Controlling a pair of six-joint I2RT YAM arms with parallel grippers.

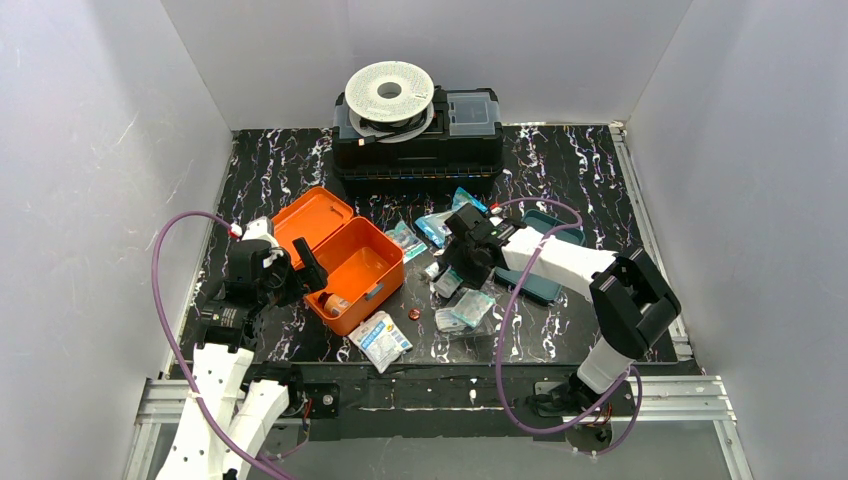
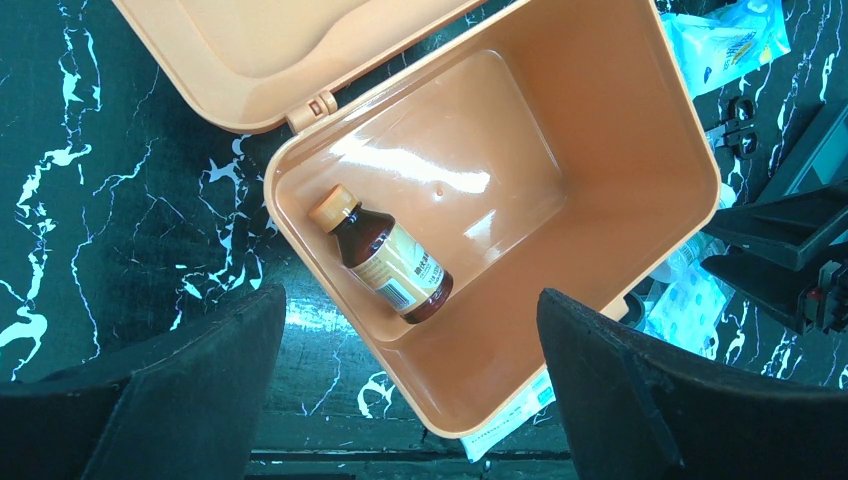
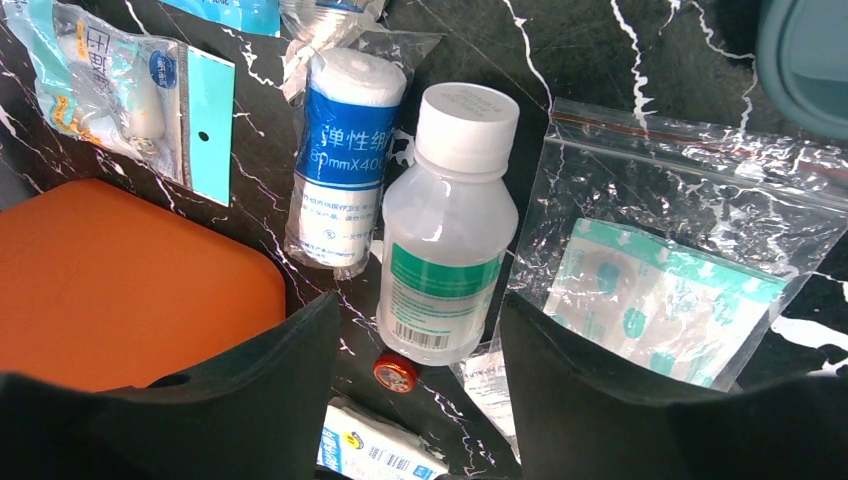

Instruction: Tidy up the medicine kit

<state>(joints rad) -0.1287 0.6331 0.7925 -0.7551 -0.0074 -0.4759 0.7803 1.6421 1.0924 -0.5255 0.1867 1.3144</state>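
Note:
The medicine kit (image 1: 345, 262) is an orange box lying open at the left, its lid (image 1: 310, 217) hinged back. A brown syrup bottle (image 2: 385, 258) lies on its side inside the box. My left gripper (image 2: 410, 400) hangs open above the box's near rim, holding nothing. My right gripper (image 3: 415, 400) is open just over the bottom end of a clear bottle (image 3: 450, 230) with a white cap and green label; its fingers stand on either side without touching it. A teal tray (image 1: 545, 290) lies under the right arm.
Around the clear bottle lie a blue bandage roll (image 3: 335, 190), a bag of plasters (image 3: 650, 290), a swab packet (image 3: 120, 90), a small red cap (image 3: 396, 372) and a white packet (image 1: 382, 340). A black toolbox (image 1: 418, 150) carrying a white spool (image 1: 390, 92) stands at the back.

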